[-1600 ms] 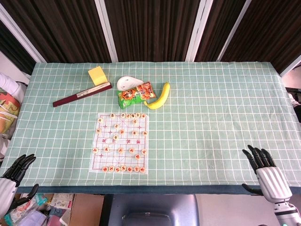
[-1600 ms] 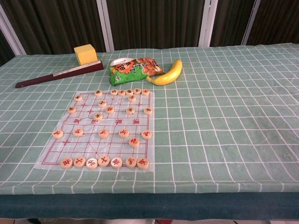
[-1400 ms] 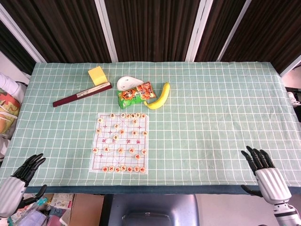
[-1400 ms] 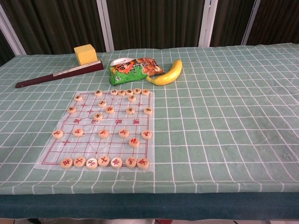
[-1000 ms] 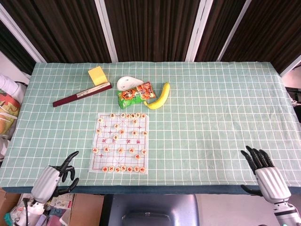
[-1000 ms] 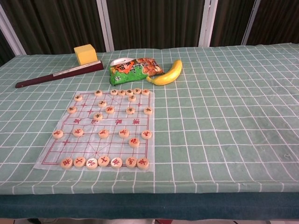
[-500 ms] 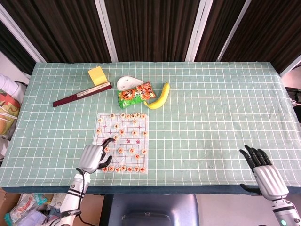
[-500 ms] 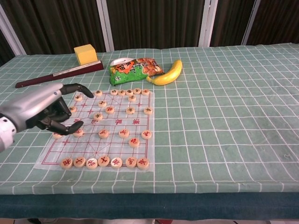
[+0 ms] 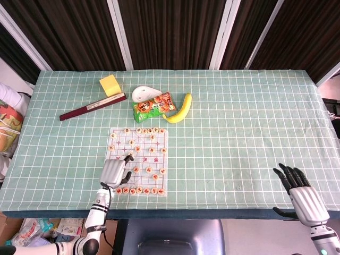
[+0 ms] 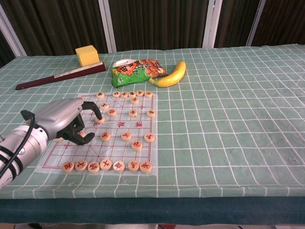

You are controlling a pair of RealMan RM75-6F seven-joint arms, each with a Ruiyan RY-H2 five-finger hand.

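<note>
A Chinese chess board sheet [image 9: 142, 161] [image 10: 114, 149] lies on the green checked cloth, with several round wooden pieces [image 10: 126, 136] on it. My left hand [image 9: 116, 171] [image 10: 66, 121] hangs over the board's left half with its fingers curled downward and apart. One fingertip [image 10: 98, 116] comes down at a piece [image 10: 100, 119]; whether it touches is unclear. Nothing shows held in that hand. My right hand [image 9: 304, 196] appears only in the head view, over the table's front right edge, with spread fingers and nothing in it.
Behind the board lie a banana [image 9: 179, 109] [image 10: 170, 75], a green and orange snack bag [image 9: 153, 107] [image 10: 138, 69], a white dish [image 9: 144, 93], a yellow block [image 9: 110, 85] [image 10: 87, 55] and a dark red folded fan [image 9: 93, 107] [image 10: 59, 76].
My left hand has come from beyond the table's front left corner up onto the board's left side and lowered its fingers toward the pieces. The right hand has barely moved.
</note>
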